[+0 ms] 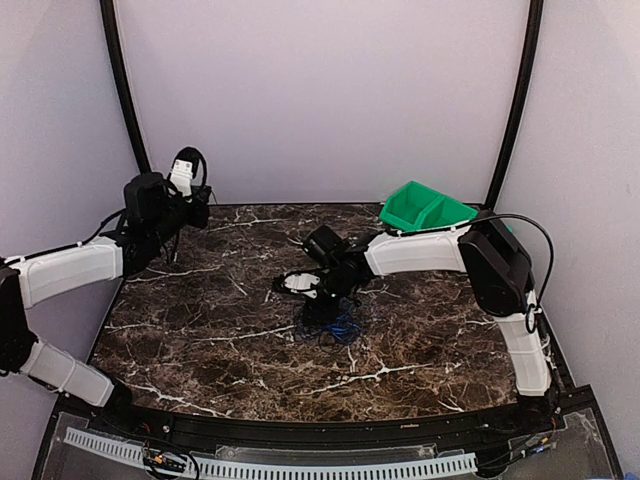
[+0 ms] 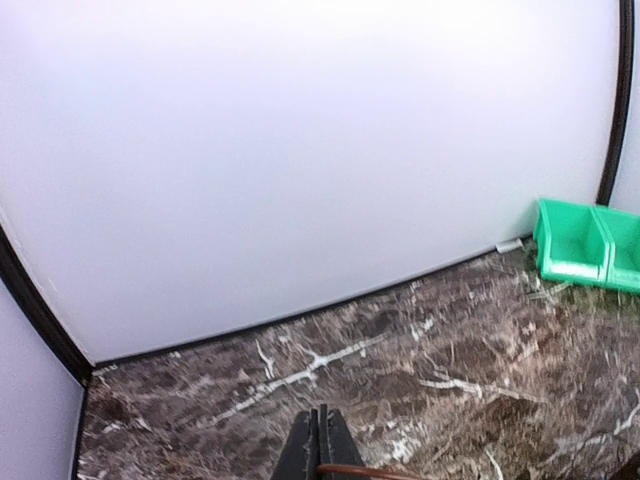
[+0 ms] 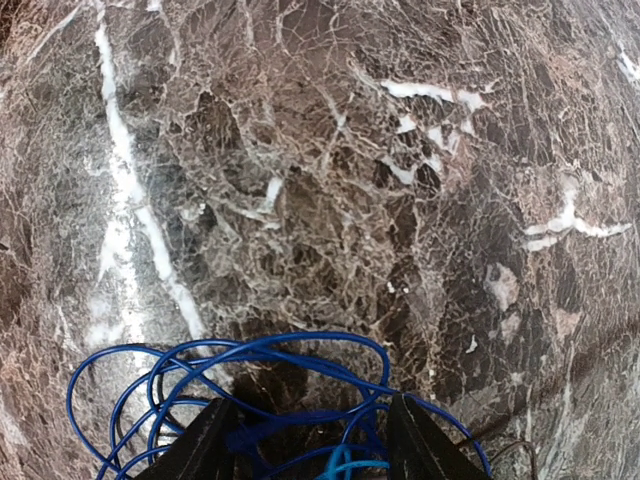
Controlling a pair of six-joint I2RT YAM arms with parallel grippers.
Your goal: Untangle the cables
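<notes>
The cables (image 1: 332, 326) lie as a clump of thin blue and black wires at the table's middle. My right gripper (image 1: 318, 308) points down right over them. In the right wrist view its jaws (image 3: 315, 445) stand open, one either side of the blue loops (image 3: 270, 375), with several strands between them; a thin black wire (image 3: 505, 440) trails off at the right. My left gripper (image 1: 198, 213) is raised at the back left, far from the clump. In the left wrist view it (image 2: 320, 425) is shut, and a thin brownish wire (image 2: 375, 470) comes out of the seam and runs right.
A green two-compartment bin (image 1: 426, 210) stands at the back right; it also shows in the left wrist view (image 2: 585, 245). The dark marble table (image 1: 200, 330) ends at white walls behind and on both sides, with black posts in the back corners.
</notes>
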